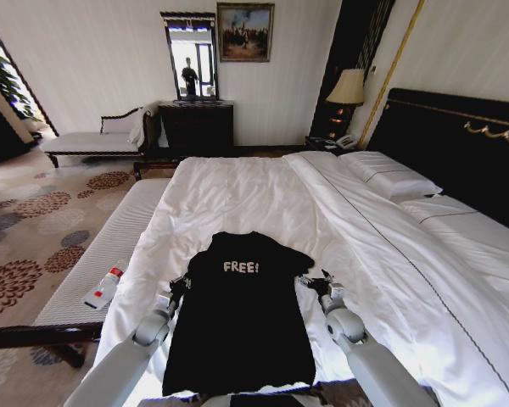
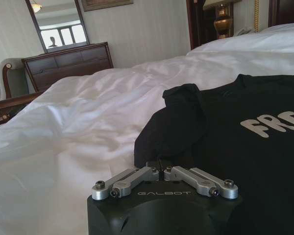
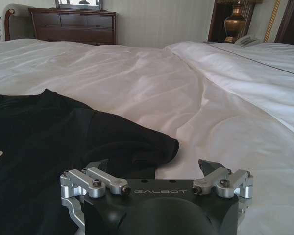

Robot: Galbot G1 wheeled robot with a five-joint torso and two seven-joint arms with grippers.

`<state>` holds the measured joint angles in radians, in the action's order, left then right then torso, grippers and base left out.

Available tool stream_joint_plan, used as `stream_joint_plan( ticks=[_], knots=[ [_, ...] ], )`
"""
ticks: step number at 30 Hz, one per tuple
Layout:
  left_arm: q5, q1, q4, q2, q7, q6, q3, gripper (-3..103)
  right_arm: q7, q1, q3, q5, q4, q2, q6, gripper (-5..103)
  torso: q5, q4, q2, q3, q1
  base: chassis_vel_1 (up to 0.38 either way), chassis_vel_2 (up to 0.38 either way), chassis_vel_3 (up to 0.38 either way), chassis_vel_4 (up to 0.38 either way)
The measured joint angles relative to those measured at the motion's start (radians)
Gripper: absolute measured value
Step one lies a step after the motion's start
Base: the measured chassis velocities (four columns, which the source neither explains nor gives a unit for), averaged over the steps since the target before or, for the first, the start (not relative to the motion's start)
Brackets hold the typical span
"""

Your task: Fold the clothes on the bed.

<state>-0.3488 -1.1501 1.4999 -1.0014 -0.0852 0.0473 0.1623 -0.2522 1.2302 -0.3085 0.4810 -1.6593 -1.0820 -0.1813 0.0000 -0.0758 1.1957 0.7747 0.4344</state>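
Note:
The clothes (image 1: 237,326), a black T-shirt with white "FREE!" lettering, lie flat and face up on the bed (image 1: 237,191) near its foot. My left gripper (image 1: 180,284) is at the shirt's left sleeve (image 2: 179,122). In the left wrist view this gripper (image 2: 159,166) has its fingers drawn together on the bunched sleeve's hem. My right gripper (image 1: 316,282) is at the other sleeve (image 3: 137,139). It stands open (image 3: 153,169), with its fingertips (image 3: 208,166) wide apart and the sleeve's end lying just in front of them.
A white cushioned bench (image 1: 110,246) runs along the bed's left side with a red-capped white bottle (image 1: 104,288) on it. Pillows (image 1: 390,180) and a dark headboard (image 1: 458,144) are to the right. A dresser (image 1: 195,127) and a chaise (image 1: 93,140) stand against the far wall.

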Motion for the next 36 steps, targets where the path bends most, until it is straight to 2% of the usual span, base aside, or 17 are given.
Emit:
stream_joint_plan(
  ticks=[5,14,20,25,30,31,32,36],
  knots=[
    [-0.019,0.004,0.015,0.007,-0.006,-0.001,0.003,0,0.001,0.004,0.000,-0.001,-0.001,-0.005,0.000,100,-0.0001,-0.0001,0.000,0.000,0.000,0.000,0.000,0.000,0.000],
    [-0.091,0.017,0.048,0.066,-0.019,-0.017,0.040,0,0.002,0.003,0.002,-0.004,-0.003,-0.009,0.001,100,0.0000,0.0001,0.000,0.000,0.000,0.000,0.000,0.000,0.000],
    [-0.151,0.053,0.027,0.058,-0.041,-0.036,0.059,0,0.002,0.002,0.006,-0.003,-0.007,-0.009,0.001,100,0.0000,-0.0001,0.000,0.000,0.000,0.000,0.000,0.000,0.000],
    [-0.329,0.112,-0.005,0.047,-0.092,-0.105,0.105,0,0.002,0.014,-0.003,-0.001,-0.018,0.004,0.002,100,0.0000,-0.0004,0.000,0.000,0.000,0.000,0.000,0.000,0.000],
    [-0.373,0.115,-0.017,0.039,-0.128,-0.117,0.128,0,0.002,0.015,-0.007,0.001,-0.021,0.009,0.002,100,0.0001,0.0001,0.000,0.000,0.000,0.000,0.000,0.000,0.000],
    [-0.418,0.112,-0.021,0.025,-0.173,-0.131,0.152,0,0.003,0.014,-0.007,0.002,-0.021,0.010,0.003,100,0.0000,-0.0001,0.000,0.000,0.000,0.000,0.000,0.000,0.000],
    [-0.436,0.107,-0.022,0.019,-0.192,-0.138,0.164,0,0.003,0.012,-0.007,0.002,-0.021,0.010,0.004,100,0.0000,-0.0002,0.000,0.000,0.000,0.000,0.000,0.000,0.000],
    [-0.459,0.088,-0.023,0.012,-0.209,-0.149,0.186,0,0.003,0.005,0.000,0.003,-0.021,0.008,0.004,100,0.0000,-0.0001,0.000,0.000,0.000,0.000,0.000,0.000,0.000]
  ],
)
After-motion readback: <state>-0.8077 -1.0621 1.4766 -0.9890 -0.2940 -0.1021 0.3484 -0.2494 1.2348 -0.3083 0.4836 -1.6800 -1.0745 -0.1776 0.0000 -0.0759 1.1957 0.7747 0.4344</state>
